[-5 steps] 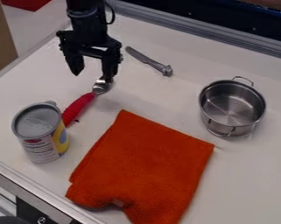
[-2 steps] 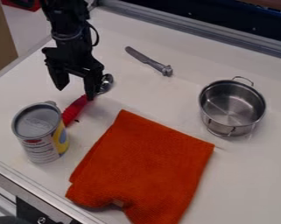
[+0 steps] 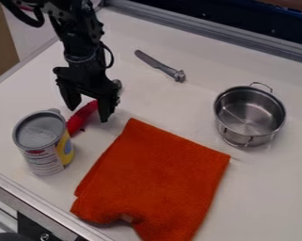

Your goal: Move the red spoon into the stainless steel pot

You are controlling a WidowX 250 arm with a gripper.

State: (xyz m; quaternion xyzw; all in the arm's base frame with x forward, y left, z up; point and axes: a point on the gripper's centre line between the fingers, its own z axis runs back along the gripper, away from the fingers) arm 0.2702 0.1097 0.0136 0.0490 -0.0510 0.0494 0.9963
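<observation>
Can [image 3: 43, 143] at left of frame; red spoon [image 3: 81, 116] just beside it, on bench [image 3: 191, 99]. Arm [image 3: 84, 49] upper left, jaws apart, spoon handle between them in view. Step: pre-grasp. Next: lower if needed, close on handle, lift clear of can, carry to pot [image 3: 250, 115], right of frame.

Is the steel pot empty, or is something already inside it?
The pot is empty: its bare metal bottom shows through the open top, with nothing lying on it.
</observation>
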